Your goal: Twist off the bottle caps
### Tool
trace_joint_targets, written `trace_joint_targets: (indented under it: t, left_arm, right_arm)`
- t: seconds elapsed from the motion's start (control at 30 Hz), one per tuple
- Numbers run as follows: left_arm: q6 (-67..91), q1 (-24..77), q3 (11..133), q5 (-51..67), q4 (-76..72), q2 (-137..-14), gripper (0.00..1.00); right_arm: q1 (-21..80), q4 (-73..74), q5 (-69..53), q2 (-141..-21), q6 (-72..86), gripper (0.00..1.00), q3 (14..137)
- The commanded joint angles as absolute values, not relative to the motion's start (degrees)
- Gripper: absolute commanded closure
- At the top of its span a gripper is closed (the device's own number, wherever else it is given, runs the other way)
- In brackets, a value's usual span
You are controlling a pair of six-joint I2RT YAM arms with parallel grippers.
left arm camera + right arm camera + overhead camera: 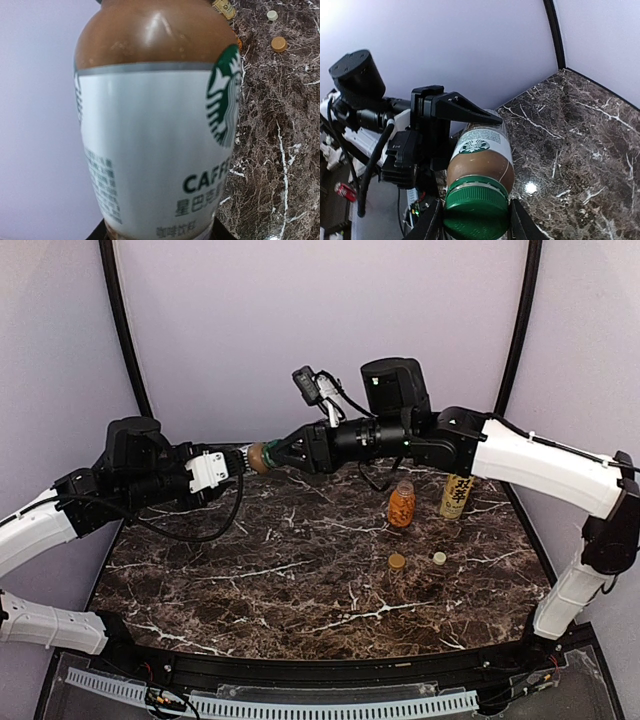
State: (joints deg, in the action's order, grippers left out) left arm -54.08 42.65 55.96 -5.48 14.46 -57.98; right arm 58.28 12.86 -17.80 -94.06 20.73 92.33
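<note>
The top camera looks down from high above the near edge onto the whole bench (300,570). Both wrist cameras sit very near one coffee bottle (150,150) — they view it from opposite ends.

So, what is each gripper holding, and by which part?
Left gripper holds the coffee bottle by its labelled body; right gripper clamps its green cap.

Pale lilac walls (320,320) close in on three sides, with black posts (122,330) running up the back corners. The surface (300,570) is dark brown marble veined white, glossy, catching a small bright glint of light (530,187).
</note>
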Motion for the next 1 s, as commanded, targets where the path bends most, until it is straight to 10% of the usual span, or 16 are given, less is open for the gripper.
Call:
trace_joint_targets:
  t: [0.0, 0.3, 0.97]
  left_arm:
    - [-55.3, 43.1, 56.0, 1.6, 24.4, -56.8, 0.71]
    - [-56.6, 43.0, 57.6, 10.4, 35.8, -57.1, 0.72]
    - [-27.0, 32.9, 55.0, 12.3, 22.3, -51.7, 0.7]
  right_arm:
    - [61.2, 12.5, -24.0, -88.2, -4.3, 1.0, 89.8]
    - [67.2, 16.7, -15.8, -81.6, -33.7, 1.0, 84.5]
    - [53.6, 34.0, 0.3, -106.0, 5.2, 1.0, 80.3]
